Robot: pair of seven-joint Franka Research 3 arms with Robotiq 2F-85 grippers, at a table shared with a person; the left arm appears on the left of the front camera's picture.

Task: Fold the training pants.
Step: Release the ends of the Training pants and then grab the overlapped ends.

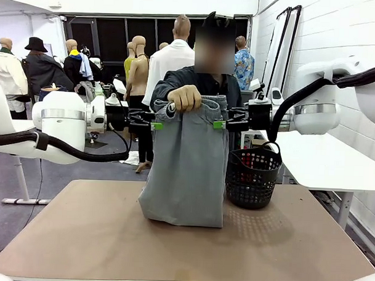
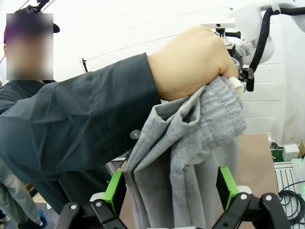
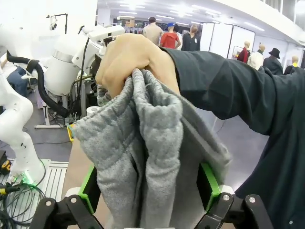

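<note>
A person's hand [image 1: 184, 97] holds the light-grey training pants [image 1: 186, 171] up by the bunched waistband, and the legs hang down until their lower end rests on the table [image 1: 110, 242]. My left gripper [image 1: 156, 124] is at the waistband's left edge and my right gripper [image 1: 220, 124] at its right edge. In the left wrist view the left gripper [image 2: 171, 191] is open, its green pads standing on either side of the hanging pants [image 2: 181, 157] below the hand [image 2: 190, 62]. In the right wrist view the right gripper [image 3: 149, 188] is open around the pants [image 3: 143, 143] in the same way.
A black mesh basket [image 1: 253, 177] stands on the table just right of the hanging pants. A white side table [image 1: 325, 161] is at the far right. The near half of the brown tabletop is bare.
</note>
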